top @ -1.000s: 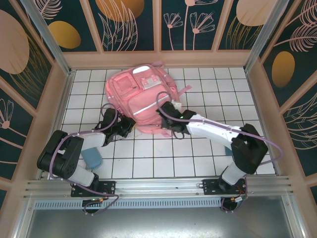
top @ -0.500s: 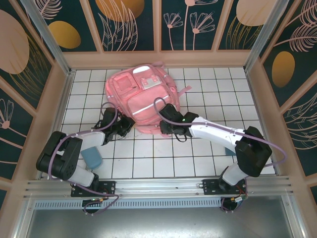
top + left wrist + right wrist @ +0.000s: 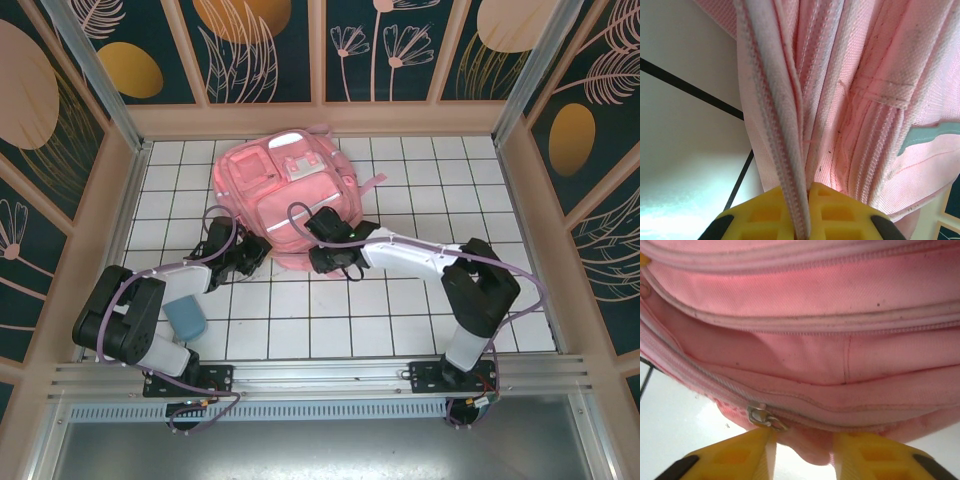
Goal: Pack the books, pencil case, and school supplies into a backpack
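Left tool (image 3: pixel 803 202): closed, its yellow fingers clamped on a zip-edged fabric band of the backpack (image 3: pixel 285 190), at the bag's near-left corner. Right tool (image 3: pixel 802 440): fingers apart, set against the bag's near edge, with a pink fabric bulge hanging between the tips and a metal zip pull (image 3: pixel 762 417) touching the left finger. The backpack lies flat on the white tiled desk (image 3: pixel 400 310), far of both tools. Its contents cannot be seen. A pale blue object (image 3: pixel 186 318) rests near-left, apart from the bag.
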Controlling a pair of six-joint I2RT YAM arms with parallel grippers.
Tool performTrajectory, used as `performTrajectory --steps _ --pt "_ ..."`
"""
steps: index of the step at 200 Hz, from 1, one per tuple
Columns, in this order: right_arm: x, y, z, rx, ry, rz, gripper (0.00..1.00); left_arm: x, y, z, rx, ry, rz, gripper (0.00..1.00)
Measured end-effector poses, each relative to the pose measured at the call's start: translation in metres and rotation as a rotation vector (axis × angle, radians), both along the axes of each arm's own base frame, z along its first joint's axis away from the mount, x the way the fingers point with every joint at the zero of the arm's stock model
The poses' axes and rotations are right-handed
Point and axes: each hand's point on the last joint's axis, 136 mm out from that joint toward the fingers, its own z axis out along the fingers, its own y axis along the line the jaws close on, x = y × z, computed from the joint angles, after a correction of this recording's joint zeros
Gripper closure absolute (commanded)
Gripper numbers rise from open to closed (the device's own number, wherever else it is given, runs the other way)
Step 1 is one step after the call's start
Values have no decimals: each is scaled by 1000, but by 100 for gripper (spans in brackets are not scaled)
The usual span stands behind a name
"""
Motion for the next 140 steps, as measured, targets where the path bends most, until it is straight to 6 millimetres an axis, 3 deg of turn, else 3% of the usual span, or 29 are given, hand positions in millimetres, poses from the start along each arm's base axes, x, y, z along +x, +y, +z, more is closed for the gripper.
performTrajectory --steps 49,76,100,140 --pt "3 4 -6 -15 2 15 75 0 0 0 2 -2 -2 100" --pt "4 5 -6 -16 0 13 94 0 0 0 2 -2 -3 100" --pt "7 3 -6 -28 -18 -8 100 0 0 0 4 -3 0 100" --pt "13 -19 1 -90 -63 -111 100 1 2 3 14 -11 8 100"
